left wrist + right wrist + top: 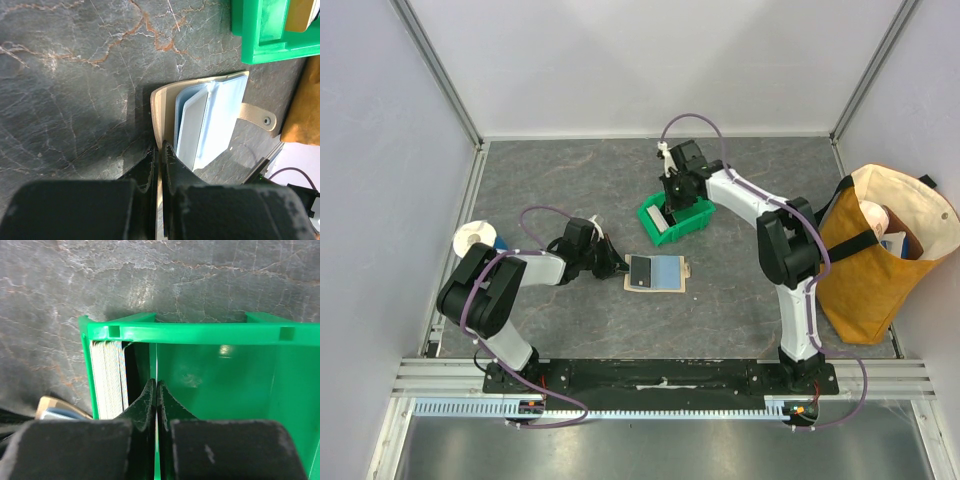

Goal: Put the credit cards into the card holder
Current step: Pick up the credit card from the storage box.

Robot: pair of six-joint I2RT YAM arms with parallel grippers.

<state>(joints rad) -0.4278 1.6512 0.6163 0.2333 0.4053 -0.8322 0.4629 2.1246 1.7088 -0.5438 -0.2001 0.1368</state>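
Left hand (pixel 159 151) pressed shut on the near edge of the card holder (pixel 210 117), pinching its tan cover and holding it spread open on the desk (pixel 75 75), clear sleeves up, snap strap (pixel 257 117) flopped out to the side. Right hand (pixel 156 388) down inside the green bin (pixel 185 333), just beyond the holder, fingers pressed together on 1 card (pixel 156 365), seen edge-on as a thin pale line between them. Other credit cards (pixel 107 382) stacked on edge against the bin's left wall, just beside the pinched one.

Handling, as a judgement: light, stiff, slick plastic. Little to fear from breakage, more from sliding or swivelling in a 2-finger pinch. Best held by a short edge, with most of the length free ahead to lead into a sleeve. Grip near a corner likely to let it pivot. Holder soft and floppy, likely to shift or fold shut if released, so worth pinning throughout. Sleeve mouths thin and limp, likely to buckle under a tilted card. Lift straight up past the bin rim first, to avoid catching the wall or dragging neighbours from the stack.
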